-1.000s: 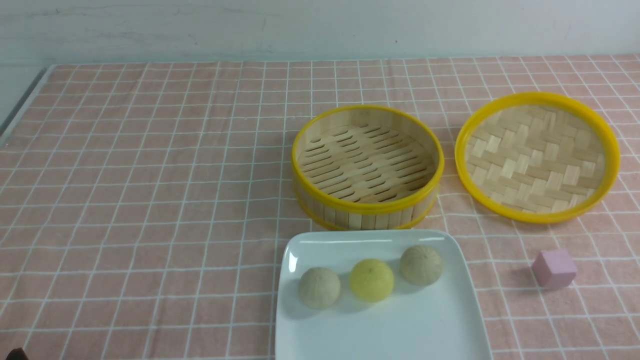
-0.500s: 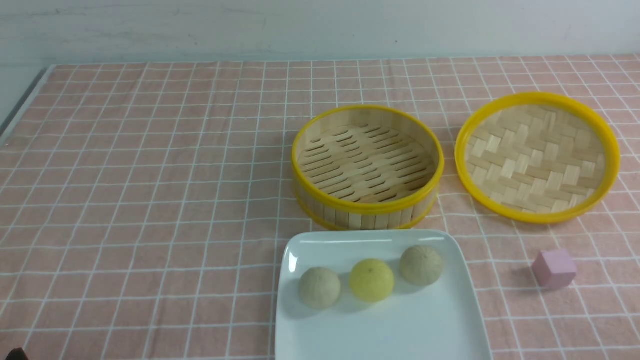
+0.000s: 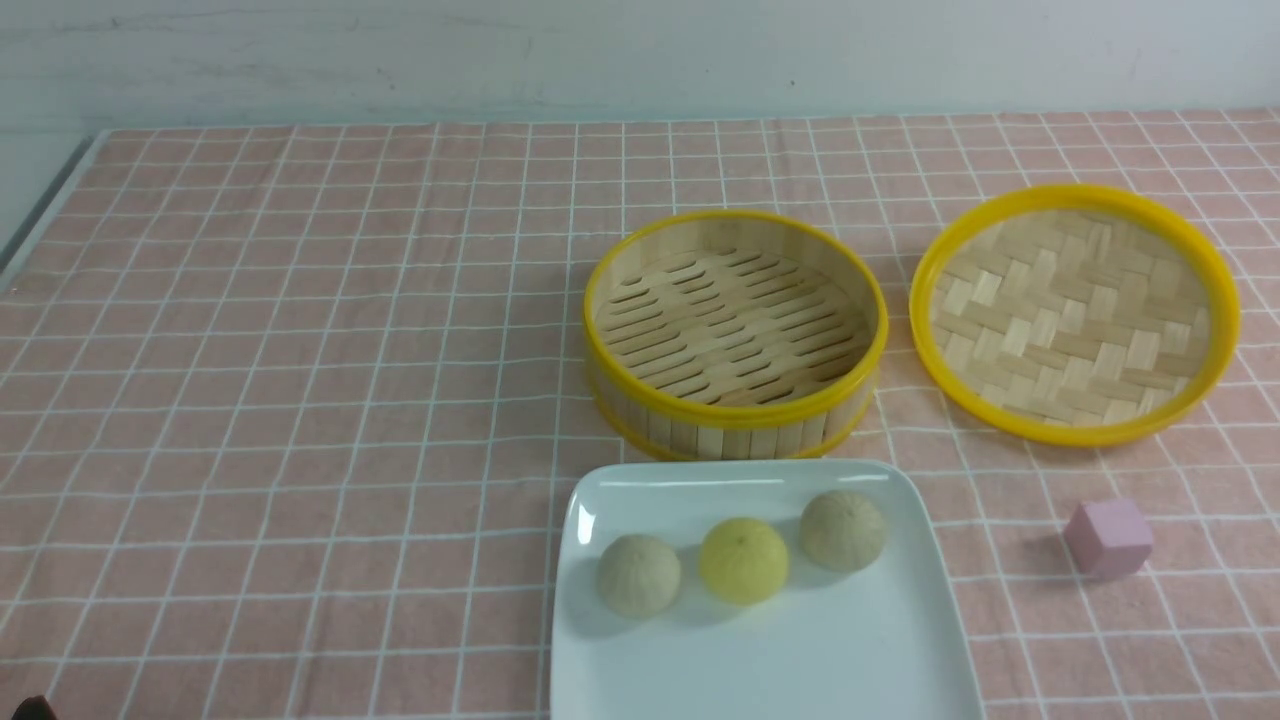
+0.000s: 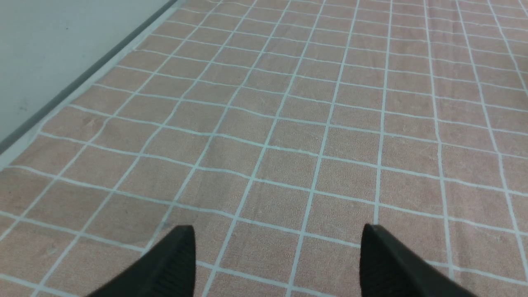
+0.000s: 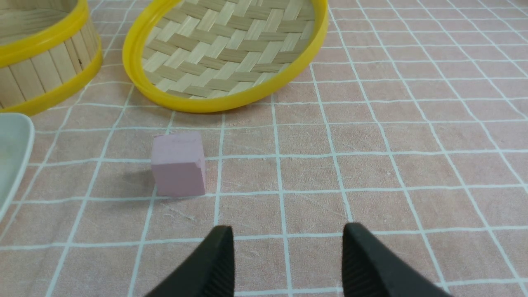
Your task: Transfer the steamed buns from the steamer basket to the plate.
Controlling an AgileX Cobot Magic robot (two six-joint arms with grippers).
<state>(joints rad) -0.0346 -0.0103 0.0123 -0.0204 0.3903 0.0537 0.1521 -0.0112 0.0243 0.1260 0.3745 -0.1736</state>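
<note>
On the plate (image 3: 900, 650) sit all three steamed buns (image 3: 742, 560), unmoved; steamer basket (image 3: 735, 400) empty; left end effector (image 4: 276, 260) and right end effector (image 5: 286, 255) wide apart, holding nothing; looks done.

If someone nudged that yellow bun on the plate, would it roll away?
Probably: the yellow bun looks nearly round, and the white plate looks glossy, so little would stop it. The beige buns on either side might block it.

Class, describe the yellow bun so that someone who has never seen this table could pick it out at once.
Find the white plate at the near edge of the pink checked cloth, just in front of the steamer basket. Three buns sit on it in a row. The yellow bun is the middle one, and the buns on either side of it are beige-grey.
</note>
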